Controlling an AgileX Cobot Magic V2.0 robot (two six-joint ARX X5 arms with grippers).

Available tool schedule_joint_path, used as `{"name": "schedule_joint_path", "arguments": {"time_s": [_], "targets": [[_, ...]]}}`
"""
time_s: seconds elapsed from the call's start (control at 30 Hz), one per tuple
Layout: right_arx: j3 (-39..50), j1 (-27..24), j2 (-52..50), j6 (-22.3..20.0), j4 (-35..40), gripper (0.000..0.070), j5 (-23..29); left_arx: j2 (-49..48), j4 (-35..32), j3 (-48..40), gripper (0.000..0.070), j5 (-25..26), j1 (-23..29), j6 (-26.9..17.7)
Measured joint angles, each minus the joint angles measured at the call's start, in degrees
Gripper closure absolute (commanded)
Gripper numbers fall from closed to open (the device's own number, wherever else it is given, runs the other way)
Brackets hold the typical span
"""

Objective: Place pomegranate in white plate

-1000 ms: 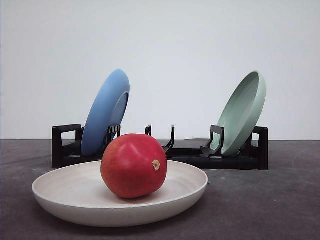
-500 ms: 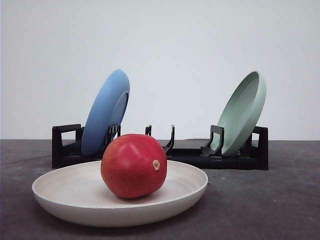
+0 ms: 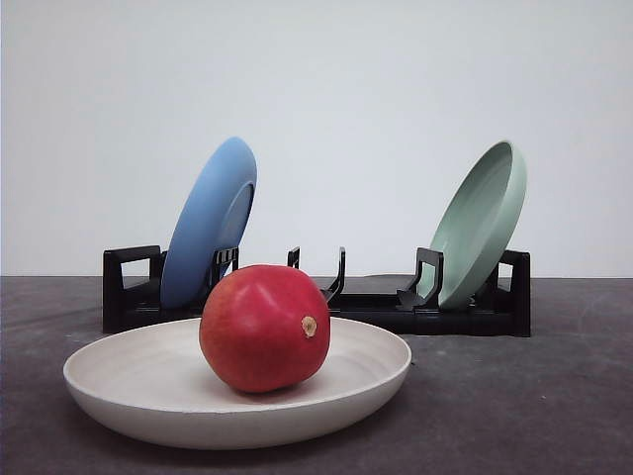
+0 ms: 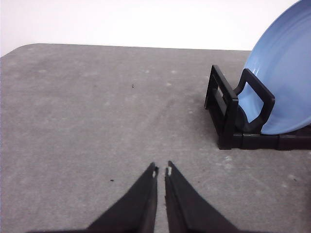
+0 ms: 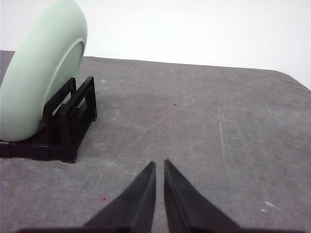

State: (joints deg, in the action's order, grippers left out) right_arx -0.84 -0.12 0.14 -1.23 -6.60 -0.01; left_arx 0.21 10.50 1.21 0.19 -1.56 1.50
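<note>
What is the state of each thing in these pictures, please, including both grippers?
pomegranate: lying in the white plate, stem scar facing the camera.
white plate: flat on the table, holding the fruit.
blue plate: leaning on edge in the rack.
pale green plate: leaning on edge in the rack.
black rack: on the table, middle slots free.
left gripper: fingers shut, holding nothing.
right gripper: fingers shut, holding nothing.

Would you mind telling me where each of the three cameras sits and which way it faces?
Front view: low, near table height, facing forward at the pomegranate in the white plate, the black rack behind.
Left wrist view: on the left arm, facing bare table left of the rack, the blue plate at the right edge; left gripper shows, nearly closed and empty.
Right wrist view: on the right arm, facing bare table right of the rack, the green plate at the left edge; right gripper likewise.
Shared: the front view shares the rack and one plate with each wrist view.
</note>
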Motion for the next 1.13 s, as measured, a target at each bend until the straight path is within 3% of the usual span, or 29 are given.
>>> {"name": "schedule_joint_path", "arguments": {"time_s": [1.13], "targets": [[0.0, 0.0, 0.0, 0.0, 0.0, 0.0674, 0.0, 0.0, 0.0, 0.0, 0.0695, 0.0, 0.0, 0.0]]}}
